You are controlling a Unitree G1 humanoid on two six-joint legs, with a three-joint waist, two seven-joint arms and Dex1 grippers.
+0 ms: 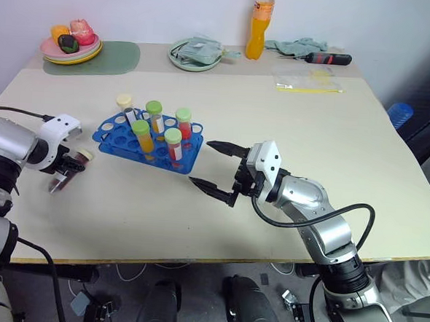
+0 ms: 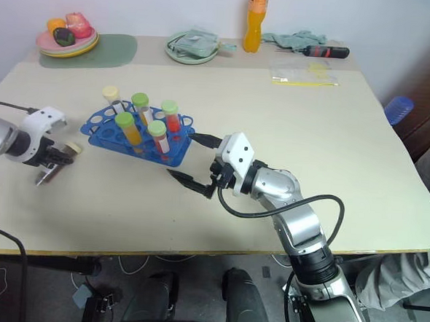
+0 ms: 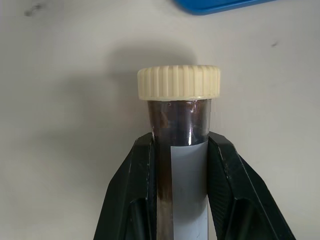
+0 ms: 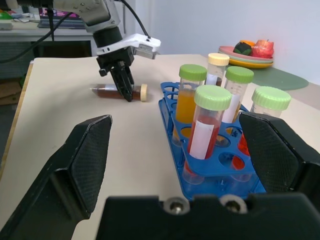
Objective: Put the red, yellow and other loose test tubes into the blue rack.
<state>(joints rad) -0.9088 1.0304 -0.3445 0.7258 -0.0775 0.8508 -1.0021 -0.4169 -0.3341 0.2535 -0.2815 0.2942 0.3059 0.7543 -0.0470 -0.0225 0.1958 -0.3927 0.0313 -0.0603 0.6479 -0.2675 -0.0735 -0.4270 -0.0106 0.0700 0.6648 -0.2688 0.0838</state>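
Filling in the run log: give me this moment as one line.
left gripper: shut on maroon test tube, lying on table | right gripper: open, empty, beside blue rack | rack: five capped tubes

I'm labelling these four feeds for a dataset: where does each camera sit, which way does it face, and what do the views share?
Left eye view: on the head, looking forward and down over the table; both arms show.
Right eye view: beside it, same scene.
Left wrist view: looks along the left gripper, shut on the maroon tube.
Right wrist view: looks between the open right gripper fingers at the blue rack and the left gripper.
Shared: every view shows the maroon tube lying on the table.
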